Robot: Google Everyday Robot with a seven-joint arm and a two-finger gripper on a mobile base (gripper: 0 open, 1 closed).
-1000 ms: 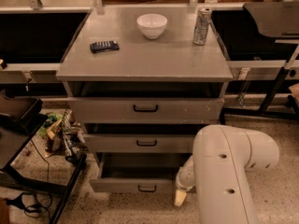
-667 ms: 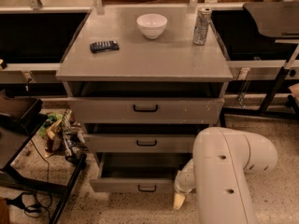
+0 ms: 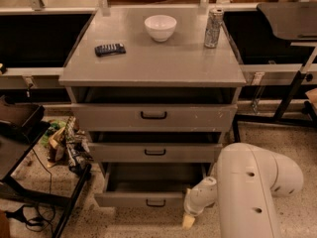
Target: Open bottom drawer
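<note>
Bottom drawer (image 3: 124,199), lowest in the grey cabinet (image 3: 148,66), is seen pulled well out, plain inside exposed; task is judged approx. done. Gripper (image 3: 188,221) is found just off the drawer front's right end, near the floor; its open/shut state can't be told. Vs. 1 s ago: gripper is shifted slightly lower, drawer barely moved.

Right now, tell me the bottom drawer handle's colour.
Black loop handle, camera view; gripper hangs just right of the bottom drawer.
</note>
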